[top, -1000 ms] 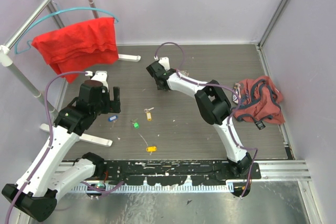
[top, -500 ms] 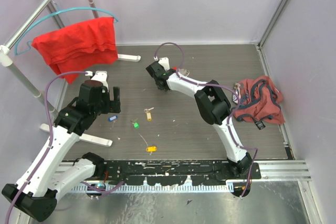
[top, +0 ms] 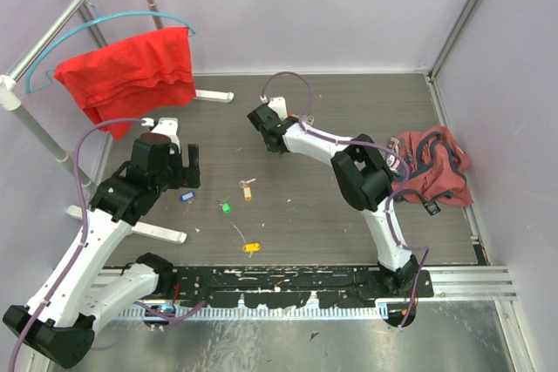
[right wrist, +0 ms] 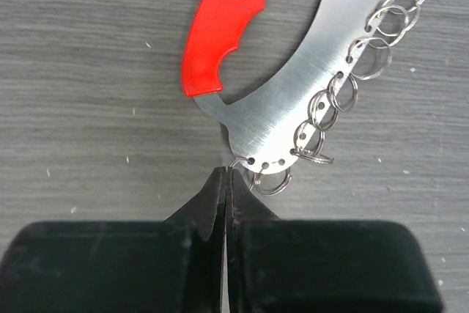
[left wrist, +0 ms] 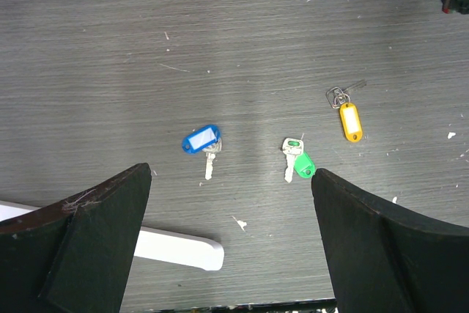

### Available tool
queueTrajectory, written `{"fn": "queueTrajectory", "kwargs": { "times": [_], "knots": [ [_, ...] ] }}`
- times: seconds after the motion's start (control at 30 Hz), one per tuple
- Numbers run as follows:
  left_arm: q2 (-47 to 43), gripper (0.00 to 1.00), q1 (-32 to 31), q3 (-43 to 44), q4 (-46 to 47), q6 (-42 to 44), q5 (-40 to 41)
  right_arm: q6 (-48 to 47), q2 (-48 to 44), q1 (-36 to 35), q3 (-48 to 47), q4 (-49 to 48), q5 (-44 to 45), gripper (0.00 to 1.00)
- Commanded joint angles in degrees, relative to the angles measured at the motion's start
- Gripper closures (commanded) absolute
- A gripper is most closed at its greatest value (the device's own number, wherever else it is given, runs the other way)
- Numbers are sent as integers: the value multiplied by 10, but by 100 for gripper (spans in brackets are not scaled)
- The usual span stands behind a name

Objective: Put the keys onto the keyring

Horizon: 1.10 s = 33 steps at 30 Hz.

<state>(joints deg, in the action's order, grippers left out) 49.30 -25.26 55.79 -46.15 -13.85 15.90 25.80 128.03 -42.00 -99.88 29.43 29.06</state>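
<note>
The keyring [right wrist: 293, 100] lies on the dark table, a red handle [right wrist: 227, 20] joined to a curved silver plate that carries several small wire rings. My right gripper [right wrist: 226, 174] [top: 264, 119] is at the plate's near tip. Its fingers are shut together on the end ring there. The keys lie apart on the table: blue tag [left wrist: 201, 141] [top: 186, 196], green tag [left wrist: 300, 161] [top: 225, 207], yellow tag [left wrist: 350, 119] [top: 248, 190] and orange tag [top: 251, 247]. My left gripper [left wrist: 231, 181] [top: 181, 170] hovers wide open above the blue and green keys, holding nothing.
A red cloth [top: 131, 71] hangs on a hanger on the rack at the back left. The rack's white foot [left wrist: 176, 245] [top: 153, 231] lies under my left gripper. A crumpled reddish garment [top: 432, 167] sits by the right wall.
My right gripper has closed from partly open to shut at the keyring's tip, and its arm has shifted slightly right. The left arm and the keys have not moved.
</note>
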Motion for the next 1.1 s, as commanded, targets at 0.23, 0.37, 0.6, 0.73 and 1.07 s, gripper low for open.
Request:
{"fn": "queueTrajectory", "kwargs": {
  "times": [0.23, 0.37, 0.6, 0.73, 1.07],
  "knots": [
    [-87, 2, 2, -36, 48, 14, -25, -19, -188, -3, 121, -57, -64, 99],
    [-79, 2, 2, -29, 47, 4, -76, -35, -252, -2, 172, -59, -106, 99],
    [-63, 1, 1, -12, 61, -20, -151, -51, -387, 20, 272, -67, -220, 99],
    [-86, 3, -8, -37, 115, -35, -192, -58, -467, 40, 323, -65, -286, 99],
    [-58, 10, -146, -69, 235, -55, -156, -58, -615, 60, 394, -36, -376, 99]
  ]
}}
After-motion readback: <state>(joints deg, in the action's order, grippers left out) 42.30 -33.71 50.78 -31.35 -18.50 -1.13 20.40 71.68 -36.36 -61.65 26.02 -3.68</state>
